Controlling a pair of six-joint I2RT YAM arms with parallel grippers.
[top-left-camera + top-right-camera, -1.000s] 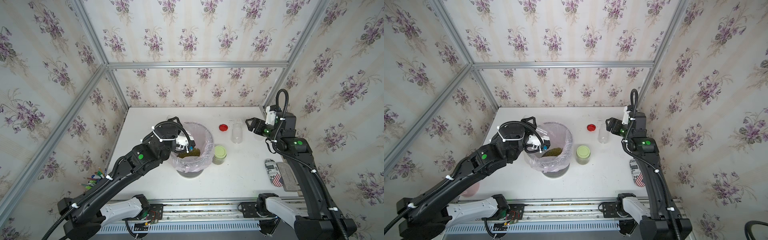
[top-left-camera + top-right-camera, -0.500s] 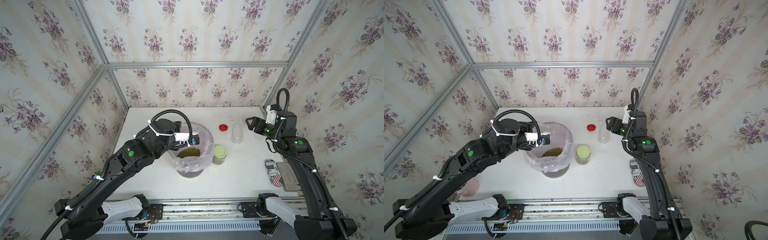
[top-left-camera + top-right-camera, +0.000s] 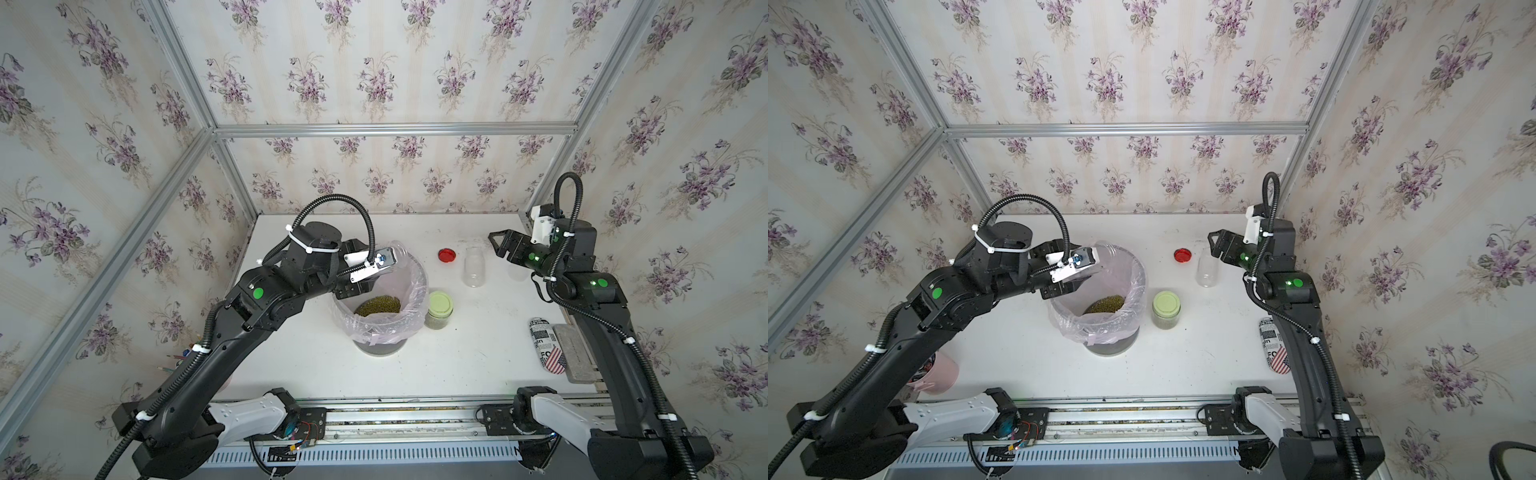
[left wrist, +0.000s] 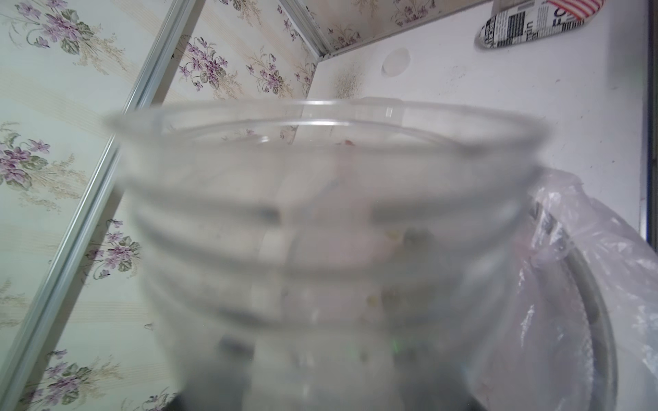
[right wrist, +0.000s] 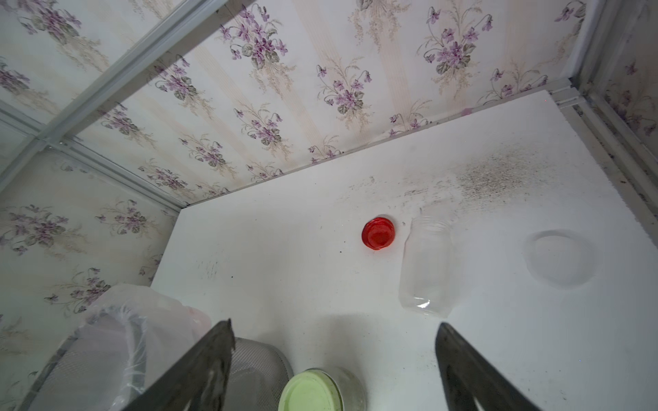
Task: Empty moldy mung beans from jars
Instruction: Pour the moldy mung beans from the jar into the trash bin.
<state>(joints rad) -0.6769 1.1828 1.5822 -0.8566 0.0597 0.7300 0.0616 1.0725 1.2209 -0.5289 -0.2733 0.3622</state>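
Pinching a clear jar (image 4: 327, 213) by the bin (image 3: 417, 316) rim — left tool (image 3: 368, 282), half-spread; right tool (image 3: 498, 246) spread wide, midair.

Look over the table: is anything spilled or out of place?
Yes: a patch of dark specks dirties the table behind the empty jar, like spilled grit. The red lid lies loose beside that jar.

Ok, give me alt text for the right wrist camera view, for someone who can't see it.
The open, empty right pincer hovers over a white table. Beyond it are an empty lidless jar lying on its side, a red lid lying beside it, a green-lidded jar close to the pincer, and a bag-lined bin.
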